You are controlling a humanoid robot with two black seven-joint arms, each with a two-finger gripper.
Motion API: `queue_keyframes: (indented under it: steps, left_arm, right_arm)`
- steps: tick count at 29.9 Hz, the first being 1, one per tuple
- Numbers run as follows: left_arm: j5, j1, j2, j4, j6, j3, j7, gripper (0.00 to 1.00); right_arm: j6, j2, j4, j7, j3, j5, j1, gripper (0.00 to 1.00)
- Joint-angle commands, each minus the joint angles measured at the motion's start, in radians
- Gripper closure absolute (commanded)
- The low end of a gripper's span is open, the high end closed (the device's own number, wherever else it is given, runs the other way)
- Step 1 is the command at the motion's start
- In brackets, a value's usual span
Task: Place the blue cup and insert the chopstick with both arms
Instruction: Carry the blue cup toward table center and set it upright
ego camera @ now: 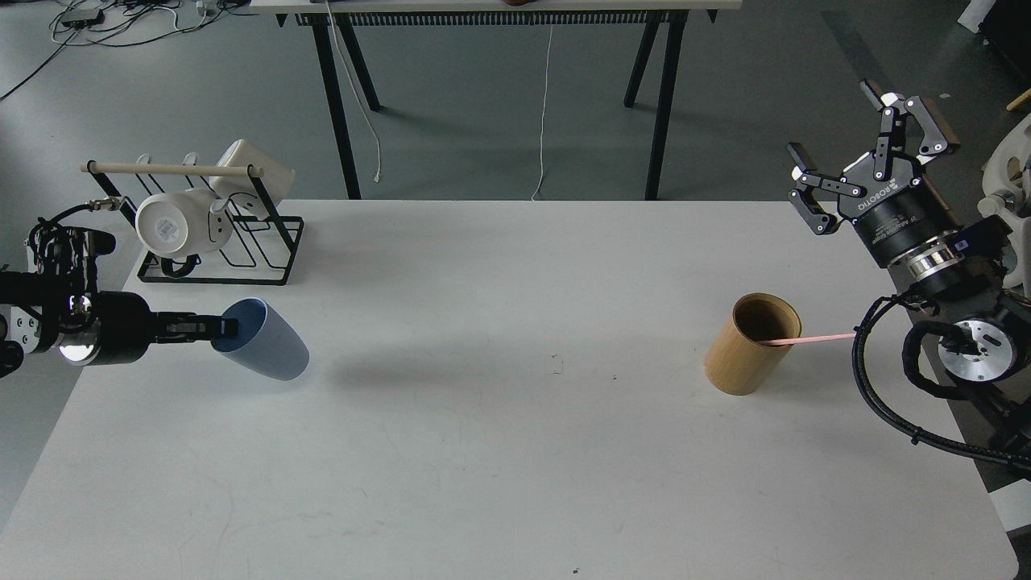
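The pale-blue cup (pixel 270 348) hangs tilted above the white table's (pixel 499 451) left side, its mouth turned left. My left gripper (pixel 224 327) comes in steeply downward from the left and is shut on the cup's rim. The pink chopstick (pixel 813 338) leans in a tan wooden cylinder (pixel 751 344) at the right and sticks out to the right. My right gripper (pixel 850 137) is open and empty, raised above the table's far right corner, well above the cylinder.
A black wire rack (pixel 217 242) with a wooden dowel (pixel 173 170) and white mugs (pixel 181 224) stands at the far left. Another table's black legs (pixel 338 105) stand beyond the far edge. My right arm's cables (pixel 886 403) hang off the table's right edge.
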State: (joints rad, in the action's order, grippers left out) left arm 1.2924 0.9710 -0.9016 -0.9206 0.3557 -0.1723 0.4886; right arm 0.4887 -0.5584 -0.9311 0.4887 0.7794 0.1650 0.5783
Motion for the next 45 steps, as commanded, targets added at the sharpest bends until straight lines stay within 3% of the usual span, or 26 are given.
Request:
queue_keyframes:
  steps: [1, 4, 7, 13, 20, 29, 45]
  left_arm:
    - [-0.005, 0.047, -0.049, -0.140, 0.012, 0.059, 0.000, 1.00]
    - [-0.024, 0.129, -0.051, -0.276, 0.035, 0.082, 0.000, 1.00]
    - [-0.039, 0.161, 0.027, -0.276, 0.043, 0.076, 0.000, 1.00]
    - [-0.036, 0.190, 0.257, -0.097, 0.071, 0.057, 0.000, 1.00]
    - [-0.039, 0.360, 0.573, 0.092, 0.085, -0.196, 0.000, 1.00]
    - [-0.036, 0.419, 0.877, 0.305, 0.078, -0.377, 0.000, 1.00]
    - [-0.033, 0.330, 0.902, 0.500, 0.042, -0.438, 0.000, 1.00]
  right_arm:
    - [0.000, -0.009, 0.008, 0.000, 0.004, 0.001, 0.000, 0.05]
    - [0.000, -0.009, 0.020, 0.000, 0.018, 0.001, 0.000, 0.05]
    - [0.000, -0.037, 0.021, 0.000, 0.060, -0.001, 0.000, 0.05]
    - [0.000, -0.070, 0.046, 0.000, 0.149, -0.001, 0.002, 0.05]
    - [0.000, -0.086, 0.051, 0.000, 0.153, -0.002, -0.008, 0.05]
    - [0.000, -0.086, 0.057, 0.000, 0.172, -0.005, -0.051, 0.06]
    - [0.000, -0.095, 0.057, 0.000, 0.185, -0.019, -0.072, 0.06]
